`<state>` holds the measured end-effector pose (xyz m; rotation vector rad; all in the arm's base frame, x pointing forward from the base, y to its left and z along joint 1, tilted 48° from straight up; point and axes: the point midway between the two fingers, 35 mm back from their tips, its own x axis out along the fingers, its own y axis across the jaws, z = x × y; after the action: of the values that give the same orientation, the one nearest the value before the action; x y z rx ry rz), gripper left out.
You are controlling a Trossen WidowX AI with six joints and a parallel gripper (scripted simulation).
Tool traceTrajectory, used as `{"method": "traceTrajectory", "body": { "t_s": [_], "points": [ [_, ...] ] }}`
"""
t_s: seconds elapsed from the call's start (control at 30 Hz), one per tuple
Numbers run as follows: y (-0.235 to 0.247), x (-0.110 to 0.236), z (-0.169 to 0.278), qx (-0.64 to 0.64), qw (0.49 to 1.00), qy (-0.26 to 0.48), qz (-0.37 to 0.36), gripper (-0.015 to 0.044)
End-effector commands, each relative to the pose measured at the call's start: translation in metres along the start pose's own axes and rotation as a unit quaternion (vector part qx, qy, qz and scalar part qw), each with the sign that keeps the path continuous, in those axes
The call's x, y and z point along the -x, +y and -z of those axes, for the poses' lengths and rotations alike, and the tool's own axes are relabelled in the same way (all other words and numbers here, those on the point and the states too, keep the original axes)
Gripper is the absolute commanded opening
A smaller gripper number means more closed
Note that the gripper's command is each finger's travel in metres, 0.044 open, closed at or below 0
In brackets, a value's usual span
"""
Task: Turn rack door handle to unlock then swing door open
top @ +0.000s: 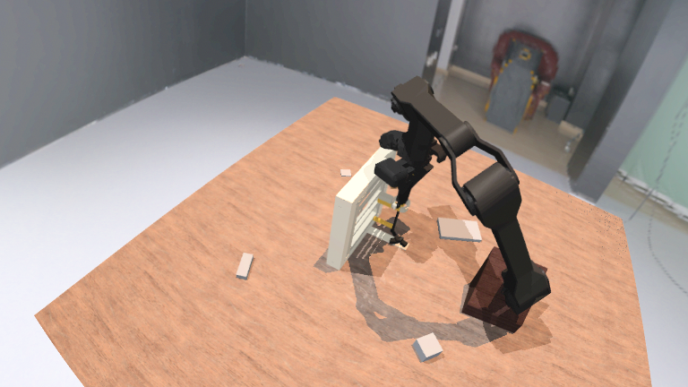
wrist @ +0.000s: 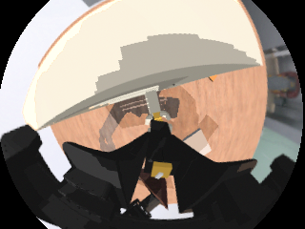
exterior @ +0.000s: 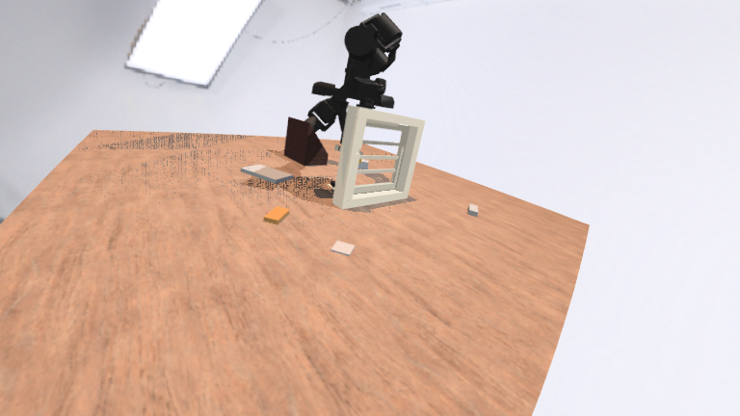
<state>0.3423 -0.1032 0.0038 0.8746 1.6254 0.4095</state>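
Observation:
The cream rack frame (top: 339, 233) (exterior: 347, 163) (wrist: 143, 21) stands upright on the table. Its slatted door (exterior: 382, 170) looks in line with the frame, so closed as far as I can see. A thin dark upright handle (top: 395, 224) stands in front of the door, with a gold arm (top: 386, 203) and a lower gold arm (top: 383, 222) pointing to the door side. My gripper (top: 400, 200) (wrist: 159, 136) reaches down beside the frame and is shut on the handle's upper part; a gold block (wrist: 161, 169) shows between the fingers. The exact grip is partly hidden by the fingers.
A pale slab (top: 459, 229) (exterior: 267, 173) lies near the arm's dark base (top: 489, 294). A small block (top: 428, 346) lies in front, a bar (top: 245, 266) (exterior: 473, 210) left. A white tile (top: 346, 173) (exterior: 342, 247) and an orange block (exterior: 277, 215) lie behind the frame.

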Motion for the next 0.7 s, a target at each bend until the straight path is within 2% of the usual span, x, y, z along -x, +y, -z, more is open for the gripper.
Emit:
{"method": "traceTrajectory", "body": {
  "t_s": [0.0, 0.33, 0.67],
  "points": [
    [0.0001, -0.0004, 0.0003, -0.103, 0.995, 0.001, 0.0, 0.0021],
    [0.0001, -0.0003, 0.0003, -0.342, 0.94, 0.001, 0.0, 0.0021],
    [0.0001, -0.0004, 0.0003, -0.561, 0.828, 0.001, 0.0, 0.0021]
  ]
}}
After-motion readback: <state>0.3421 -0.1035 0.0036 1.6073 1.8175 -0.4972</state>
